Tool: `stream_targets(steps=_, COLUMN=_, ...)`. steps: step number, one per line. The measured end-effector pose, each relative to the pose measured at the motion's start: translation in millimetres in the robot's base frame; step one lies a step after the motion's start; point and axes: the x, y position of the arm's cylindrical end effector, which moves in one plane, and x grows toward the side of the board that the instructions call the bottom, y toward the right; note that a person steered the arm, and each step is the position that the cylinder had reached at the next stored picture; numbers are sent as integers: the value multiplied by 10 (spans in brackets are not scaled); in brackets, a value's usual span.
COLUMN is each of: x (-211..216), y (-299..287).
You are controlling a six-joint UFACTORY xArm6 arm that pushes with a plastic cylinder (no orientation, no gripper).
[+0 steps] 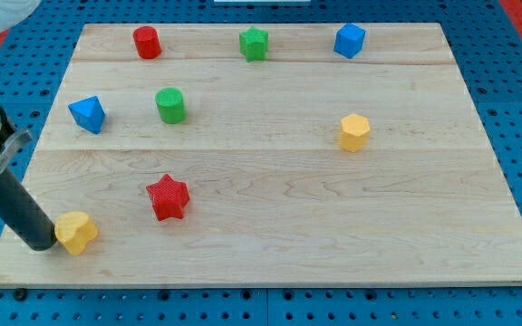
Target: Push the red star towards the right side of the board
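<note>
Inventory of the table (270, 244), logged from my remote station — places taken from my tip.

- My tip (42, 244): lower end of the dark rod, at the view's bottom left, touching or just beside the yellow block. The rig carries no fingers, so nothing is clenched, released or grasped; the rod only pushes.
- Yellow block (77, 233), heart-like shape: immediately to the view's right of my tip.
- Red star (168, 196) — the task's item: to the view's right of my tip and a little toward the top, beyond the yellow block, apart from both.
- Green cylinder (170, 105) and blue block (87, 113): toward the view's top from my tip, in the left half.
- Red cylinder (147, 42), green star (255, 43), blue cube-like block (350, 40): along the far top strip.
- Yellow hexagonal block (354, 132): well to the right, above the star's line.

Handling judgement: the star looks small, rigid and light, and should slide readily on the smooth wood. Its points may make it spin under an off-centre shove. I would meet it on its left face, at mid-body between two points, and push straight toward the view's right.
</note>
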Motion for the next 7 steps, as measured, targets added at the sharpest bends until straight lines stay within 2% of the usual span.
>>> stream_targets(steps=3, x=-414, y=114)
stream_targets(steps=4, x=-589, y=547)
stream_targets(steps=6, x=-597, y=1467)
stream_targets(steps=7, x=-468, y=1650)
